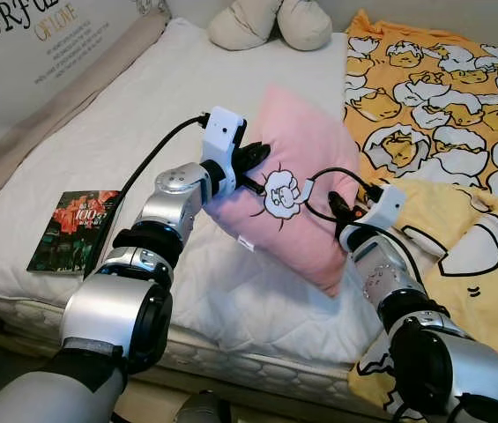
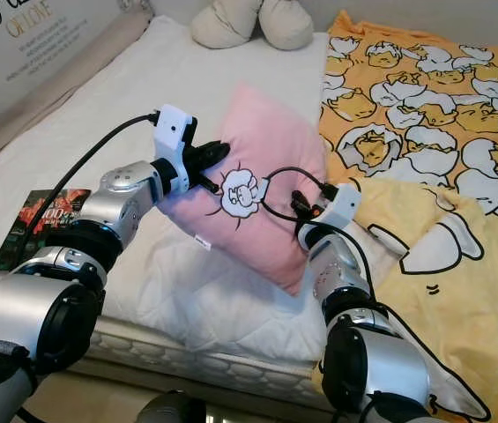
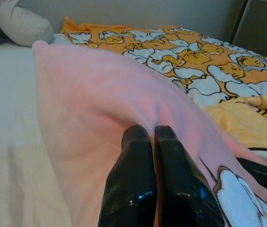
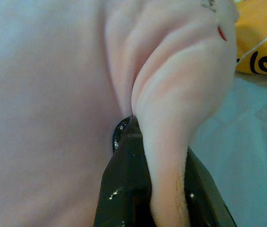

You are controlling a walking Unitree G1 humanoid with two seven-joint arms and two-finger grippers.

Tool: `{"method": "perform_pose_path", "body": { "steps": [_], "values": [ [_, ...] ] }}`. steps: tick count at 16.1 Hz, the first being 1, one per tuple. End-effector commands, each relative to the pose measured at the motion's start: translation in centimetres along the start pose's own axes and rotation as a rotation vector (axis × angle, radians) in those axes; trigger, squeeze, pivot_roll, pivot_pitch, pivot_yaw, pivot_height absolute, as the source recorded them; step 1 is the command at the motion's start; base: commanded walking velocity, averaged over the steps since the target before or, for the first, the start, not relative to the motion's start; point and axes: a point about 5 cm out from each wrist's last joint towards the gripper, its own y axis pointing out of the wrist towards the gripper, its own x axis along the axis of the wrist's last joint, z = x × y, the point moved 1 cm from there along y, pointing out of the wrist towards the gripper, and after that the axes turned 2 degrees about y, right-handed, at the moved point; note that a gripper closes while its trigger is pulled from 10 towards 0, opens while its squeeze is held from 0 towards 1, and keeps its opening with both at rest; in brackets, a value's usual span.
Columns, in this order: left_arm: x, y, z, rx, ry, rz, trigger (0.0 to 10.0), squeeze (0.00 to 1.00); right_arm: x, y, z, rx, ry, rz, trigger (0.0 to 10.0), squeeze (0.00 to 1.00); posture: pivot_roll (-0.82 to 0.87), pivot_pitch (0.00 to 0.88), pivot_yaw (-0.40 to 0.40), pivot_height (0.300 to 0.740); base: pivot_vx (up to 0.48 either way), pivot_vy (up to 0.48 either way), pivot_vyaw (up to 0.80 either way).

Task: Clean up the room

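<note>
**Two arms lift the pink pillow off the bed**

The bed (image 1: 99, 132) is the biggest thing here. It has a white quilted mattress pad. A yellow blanket (image 1: 442, 97) with cartoon pictures covers the robot's right side of it and hangs over the edge. Two cream cushions (image 1: 271, 22) sit at the far end, by the wall. A light board with printed words (image 1: 28, 44) runs along the left side.

The pink pillow (image 1: 310, 176) is in the middle, tilted up on one corner above the mattress. It has a little sheep picture on it. It stays up because both arms hold it, one on each side. I think the robot holds it like this so it can carry it to a tidy spot.

The left gripper (image 1: 253, 167) pinches the pillow's face, in from its left edge, with its fingers (image 3: 138, 189) pressed together on the soft cloth. The right gripper (image 1: 341, 211) has its fingers (image 4: 124, 189) clamped on a fold of the pillow's right edge.

A book (image 1: 72, 231) lies flat near the left edge of the bed, well apart from the pillow.
</note>
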Motion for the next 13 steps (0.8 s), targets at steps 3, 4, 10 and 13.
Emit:
{"method": "perform_pose_path", "body": {
  "steps": [3, 4, 10, 13],
  "values": [
    [1.2, -0.1, 0.2, 0.004, 0.048, -0.049, 0.0, 0.0, 0.9, 0.6, 1.7, 0.055, -0.048, -0.042, 0.0, 0.0, 0.14, 0.0, 0.018, 0.74, 0.0, 0.0, 0.0],
    [1.8, -0.1, 0.5, 0.016, 0.062, -0.069, 0.0, 0.0, 1.3, 0.8, 2.2, 0.073, -0.057, -0.058, 0.0, 0.0, 0.14, 0.0, 0.018, 0.74, 0.0, 0.0, 0.0],
    [4.1, -0.4, 1.4, 0.103, 0.059, -0.194, 0.0, 0.0, 3.3, 1.1, 5.6, 0.19, -0.232, -0.187, 0.0, 0.0, 0.15, 0.0, 0.008, 0.74, 0.0, 0.211, 0.0],
    [3.1, -0.3, 1.0, 0.126, 0.008, -0.203, 0.0, 0.0, 3.5, 0.5, 4.8, 0.176, -0.284, -0.201, 0.0, 0.0, 0.13, 0.0, 0.001, 0.74, 0.0, 0.48, 0.18]
  ]
}}
